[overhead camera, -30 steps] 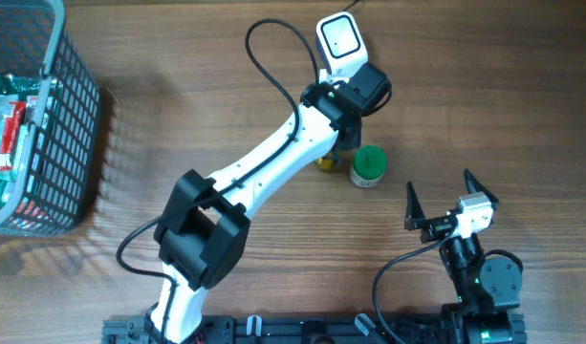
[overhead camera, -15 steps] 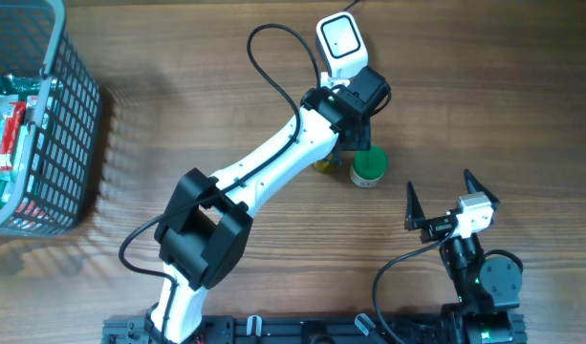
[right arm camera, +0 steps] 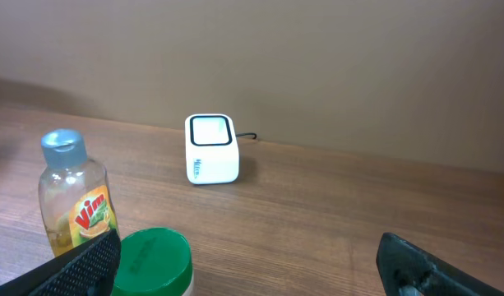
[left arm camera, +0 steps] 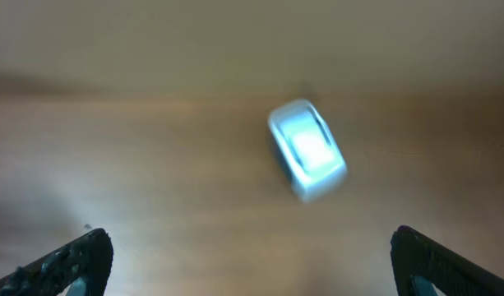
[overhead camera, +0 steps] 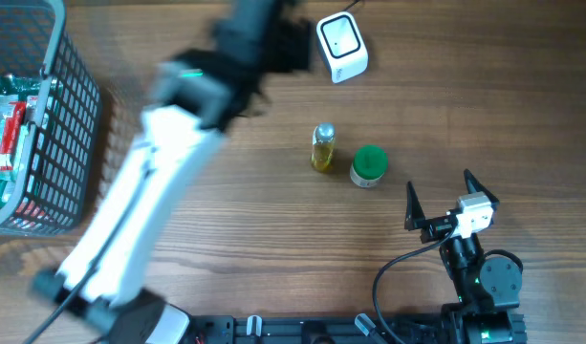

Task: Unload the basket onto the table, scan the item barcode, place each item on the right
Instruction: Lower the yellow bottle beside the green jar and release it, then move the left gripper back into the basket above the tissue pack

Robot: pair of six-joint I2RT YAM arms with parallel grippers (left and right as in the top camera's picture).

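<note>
Yellow bottle point(overhead camera: 322, 147) stands loose ahead of my right hand point(overhead camera: 438, 203), spread wide, empty. Left hand point(left arm camera: 252, 267), likewise wide and empty, faces the scanner point(left arm camera: 307, 150); no scan underway, I judge.

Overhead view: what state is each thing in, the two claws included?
Bottle: upright, capped, standing free.
Jar: upright, green lid on.
Scanner: cable attached, nothing in front of it.
Basket: holds packets.
Left gripper: open, empty.
Right gripper: open, empty.
</note>
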